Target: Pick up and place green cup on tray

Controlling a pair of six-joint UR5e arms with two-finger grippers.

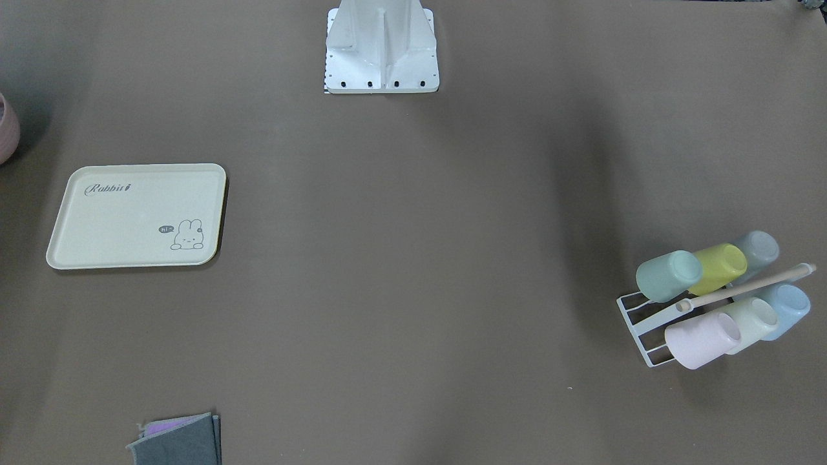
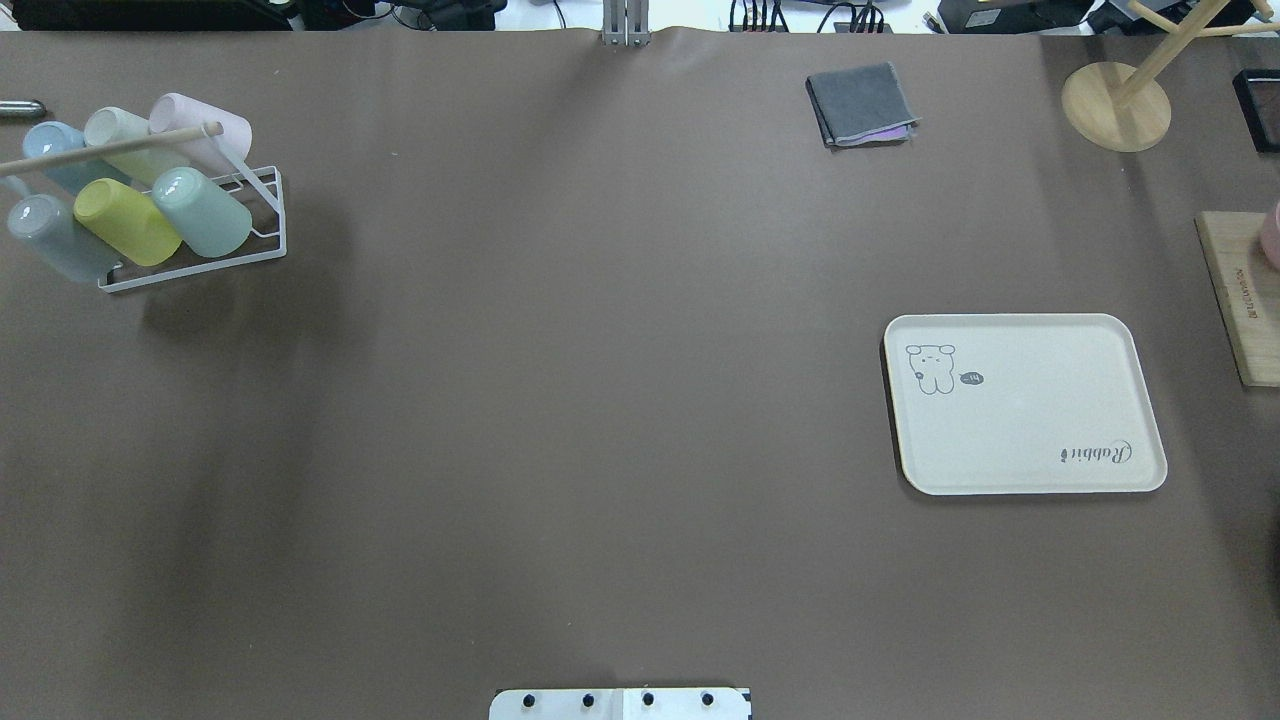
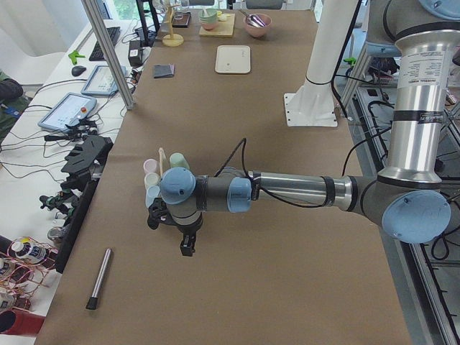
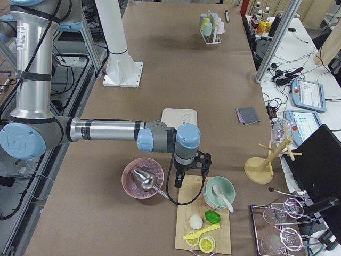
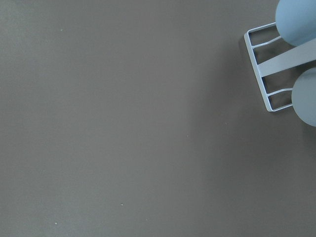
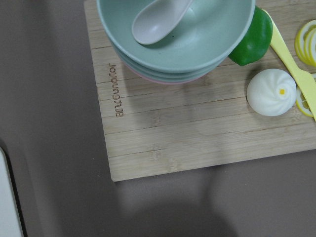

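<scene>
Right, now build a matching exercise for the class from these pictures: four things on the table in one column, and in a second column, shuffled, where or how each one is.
Things
1. green cup
2. tray
3. grey cloth
4. wooden board

Places or states
A. lies flat with nothing on it
B. carries stacked bowls and a spoon
C. tilted on the white rack, next to the yellow cup
D. folded, a purple edge showing

Pairs: 1-C, 2-A, 3-D, 4-B.
</scene>
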